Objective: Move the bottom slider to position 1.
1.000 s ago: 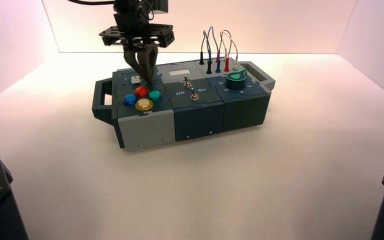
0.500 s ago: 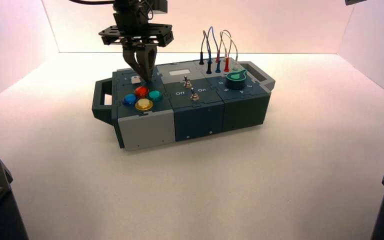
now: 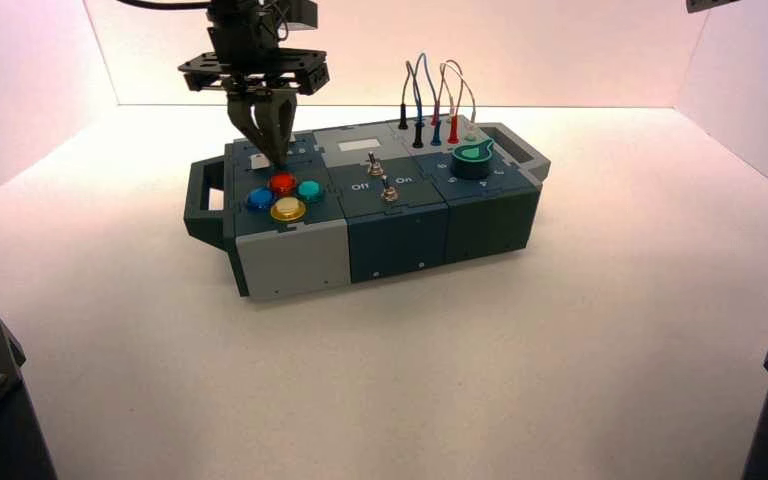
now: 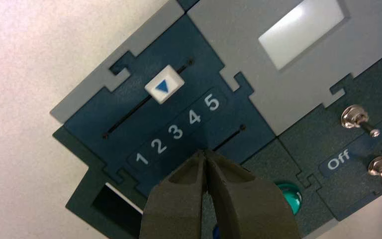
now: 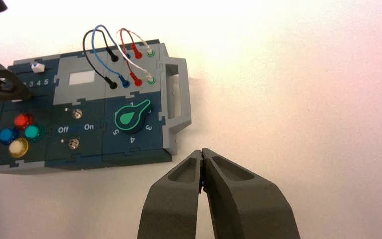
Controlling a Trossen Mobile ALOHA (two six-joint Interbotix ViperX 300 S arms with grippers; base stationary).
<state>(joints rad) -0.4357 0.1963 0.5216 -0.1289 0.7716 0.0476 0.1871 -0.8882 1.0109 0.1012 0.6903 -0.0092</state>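
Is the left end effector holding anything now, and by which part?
Nothing is held. The left end effector, shut, points down at the bottom slider's dark slotted track; its small white knob is hidden behind the fingers.

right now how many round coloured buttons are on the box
4, clustered at the box's left end: red button at the back, teal button right, blue button left, yellow button nearest the front. None looks hidden.
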